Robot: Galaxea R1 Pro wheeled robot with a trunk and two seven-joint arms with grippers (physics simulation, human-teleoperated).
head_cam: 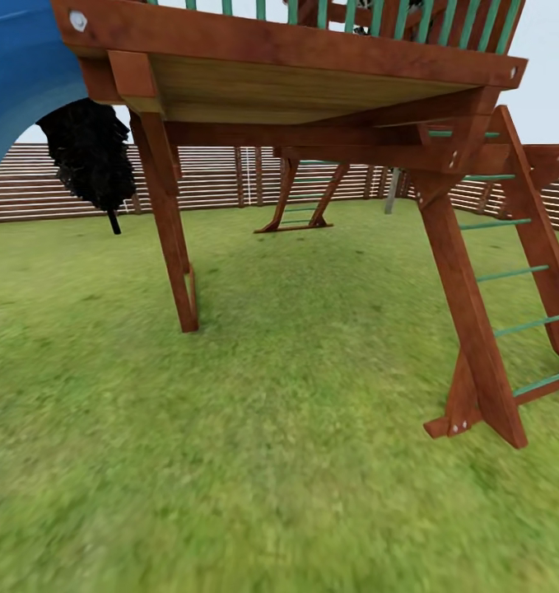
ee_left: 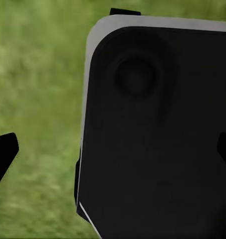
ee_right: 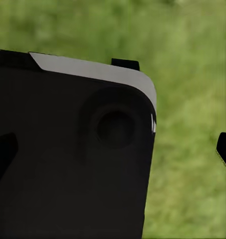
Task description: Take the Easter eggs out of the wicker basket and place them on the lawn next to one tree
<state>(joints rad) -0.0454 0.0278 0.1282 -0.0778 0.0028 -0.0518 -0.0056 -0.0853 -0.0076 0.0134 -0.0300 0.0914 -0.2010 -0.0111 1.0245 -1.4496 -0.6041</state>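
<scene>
The three Easter eggs and the wicker basket are out of view. The lawn of mottled green grass spreads ahead in the head view. Far back by the fence, a slim pale grey trunk of a tree rises behind the playset, its crown hidden by the deck. In the left wrist view my left gripper is open, its dark fingertips at the picture's two edges, with nothing between them. My right gripper is likewise open and holds nothing. Both hang over grass beside a black, grey-edged part of my own body.
A red-brown wooden playset stands close ahead, with posts, a green-runged ladder at the right and a blue slide at the upper left. An all-black tree stands at the left. A slatted wooden fence closes the garden.
</scene>
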